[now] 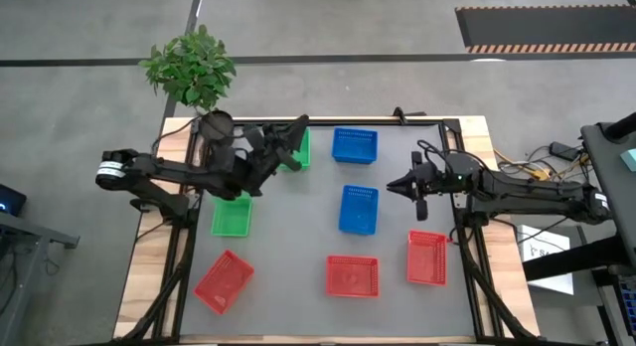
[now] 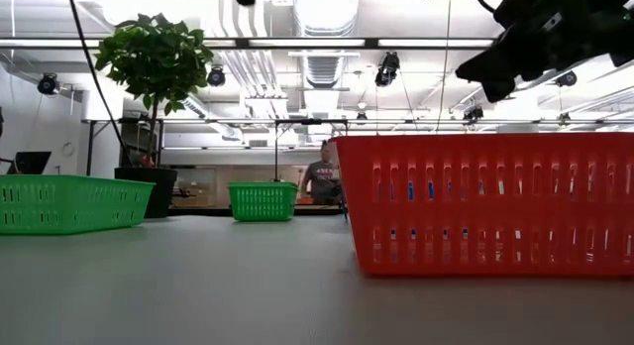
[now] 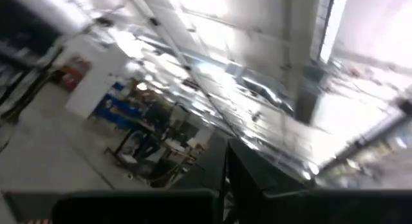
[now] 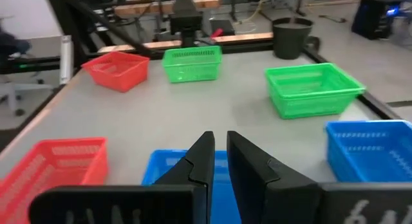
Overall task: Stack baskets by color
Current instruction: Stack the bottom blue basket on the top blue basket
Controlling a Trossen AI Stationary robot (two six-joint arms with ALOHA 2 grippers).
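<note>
While every basket I can see lies singly on the counter point(image 1: 397, 187), I judge the stacking barely begun, with no grasp yet made. Taking the potted plant point(image 1: 191, 70) at the counter's far left corner as my landmark: one green basket point(image 1: 296, 147) lies just beside its pot, partly under my left arm, and a second green basket point(image 1: 232, 217) lies nearer me from the pot. Two blue baskets point(image 1: 355, 145) point(image 1: 359, 209) sit well to the right of the plant, and three red baskets point(image 1: 224, 281) point(image 1: 353, 275) point(image 1: 426, 258) line the counter edge farthest from it. That is seven; I cannot find the others. My left gripper point(image 1: 294, 137) hangs raised close to the pot, jaws fully shut and empty, its camera tipped up toward the ceiling. My right gripper point(image 4: 219, 156) hovers far from the plant, just right of the nearer blue basket, jaws almost shut with nothing between them. Next, I reckon, the right jaws must spread, drop onto the rightmost red basket's rim, and carry it to another red one.
</note>
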